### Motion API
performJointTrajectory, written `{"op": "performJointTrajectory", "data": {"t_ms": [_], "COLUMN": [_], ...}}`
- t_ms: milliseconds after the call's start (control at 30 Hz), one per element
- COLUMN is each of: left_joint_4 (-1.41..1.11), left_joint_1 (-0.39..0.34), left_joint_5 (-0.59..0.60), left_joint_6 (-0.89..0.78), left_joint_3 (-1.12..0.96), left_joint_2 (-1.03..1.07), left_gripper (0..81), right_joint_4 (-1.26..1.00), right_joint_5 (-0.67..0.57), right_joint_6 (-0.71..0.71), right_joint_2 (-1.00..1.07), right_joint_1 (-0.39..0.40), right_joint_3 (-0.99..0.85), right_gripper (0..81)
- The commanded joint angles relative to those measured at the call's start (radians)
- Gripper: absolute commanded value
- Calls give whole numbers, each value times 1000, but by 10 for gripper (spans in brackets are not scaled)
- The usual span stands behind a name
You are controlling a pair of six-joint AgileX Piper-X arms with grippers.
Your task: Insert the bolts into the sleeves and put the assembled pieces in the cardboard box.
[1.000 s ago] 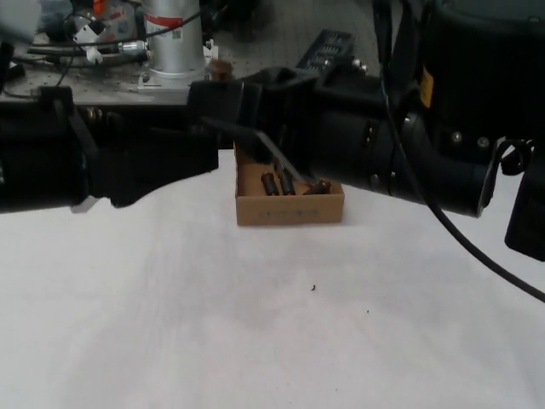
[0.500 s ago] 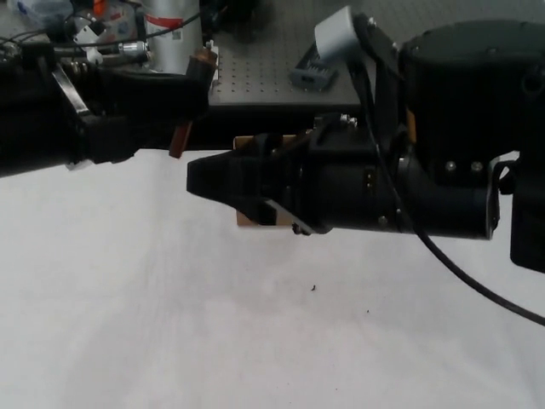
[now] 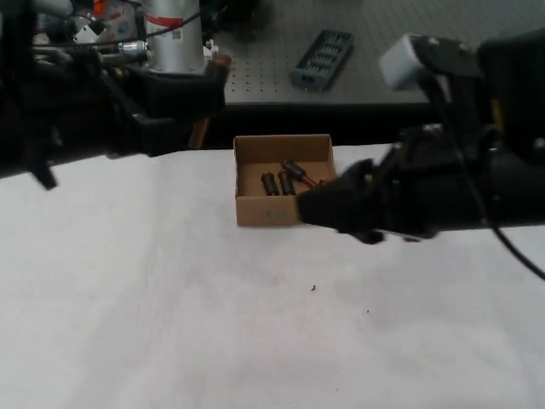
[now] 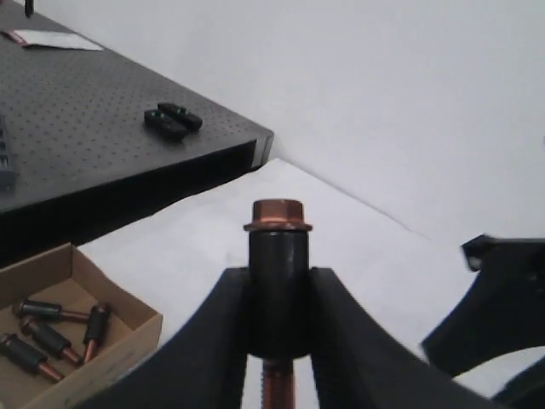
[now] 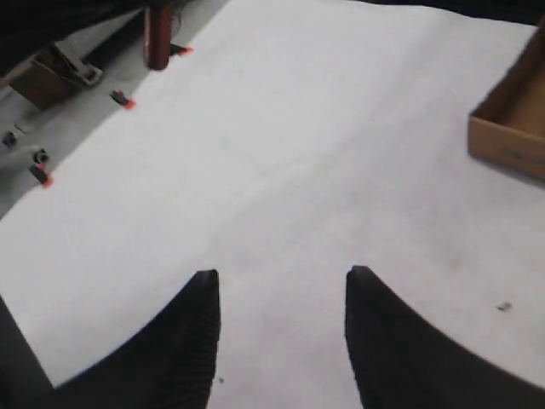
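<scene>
1. Now my left claw (image 4: 278,285) is clamped on one assembled piece (image 4: 278,256): a copper-coloured flanged bolt (image 4: 278,213) pushed through a black cylindrical sleeve (image 4: 278,307), with my fingers pressing the sleeve from both sides
2. The piece's long axis runs square to the line of that squeeze. In the high view it stands close to upright, the threaded copper end (image 3: 200,132) hanging below the claw, above the far edge of the white cloth (image 3: 170,298)
3. The shallow, open-topped brown cardboard box (image 3: 255,210) lies to the right of my left claw and a little nearer my base, apart from it. I judge that the coming move is to carry the piece rightward over the open top
4. My right claw (image 5: 281,285) has its fingers apart and holds nothing. It is held well above the cloth, covering the box's near right corner in the high view. It is the nearer claw to the box, but the delivery is the left arm's job
5. I count one piece in my left claw and one box. Four finished pieces (image 4: 51,336) lie flat and close together inside the box, as far as I can tell
</scene>
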Motion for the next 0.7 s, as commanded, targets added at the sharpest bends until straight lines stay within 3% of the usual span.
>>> {"op": "performJointTrajectory", "data": {"t_ms": [0, 100, 267, 500, 667], "left_joint_4": [-37, -37, -37, 53, 190], "left_joint_1": [-1, -1, -1, -1, -1], "left_joint_5": [-6, -3, 5, 3, -63], "left_joint_6": [7, 22, 35, 35, 62], "left_joint_3": [-82, -179, -386, -762, -984], "left_joint_2": [140, 282, 541, 882, 1087], "left_gripper": [7, 7, 7, 7, 7], "right_joint_4": [149, 232, 315, 321, 321], "right_joint_5": [-2, -2, -2, -2, -2], "right_joint_6": [-86, -138, -200, -249, -264], "right_joint_2": [-57, -85, -109, -108, -108], "right_joint_1": [-68, -109, -164, -204, -216], "right_joint_3": [-14, -14, -14, -11, -11], "right_gripper": [355, 289, 6, 29, 29]}}
